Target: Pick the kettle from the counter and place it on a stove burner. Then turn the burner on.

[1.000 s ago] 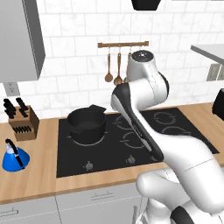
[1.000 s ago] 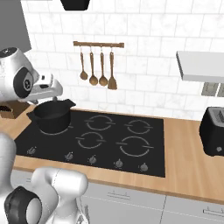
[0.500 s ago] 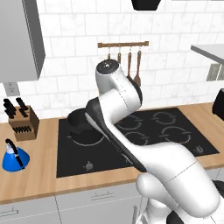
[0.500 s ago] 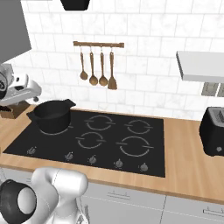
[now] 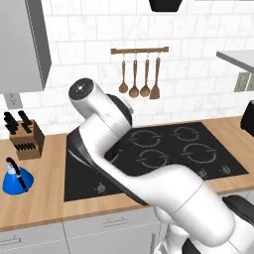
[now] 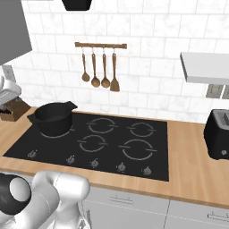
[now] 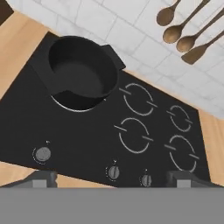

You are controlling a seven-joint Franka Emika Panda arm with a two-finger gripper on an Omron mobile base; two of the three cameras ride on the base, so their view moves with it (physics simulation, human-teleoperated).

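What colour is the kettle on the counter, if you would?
Bright blue kettle with a black handle; clearest in the left base view.

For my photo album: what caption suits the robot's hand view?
Looking down past open jaws at a black pot on the cooktop, wooden spoons hanging on the tiled wall.

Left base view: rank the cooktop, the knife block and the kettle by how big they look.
1. cooktop, largest by far.
2. knife block.
3. kettle, though it sits nearer the camera.

Left base view: looked forward and down from behind-left.
Right base view: same, from behind-right.
Hand view: looked down, closer.
Shared: cooktop point(image 5: 158, 154) point(image 6: 89, 138) point(image 7: 109, 131).
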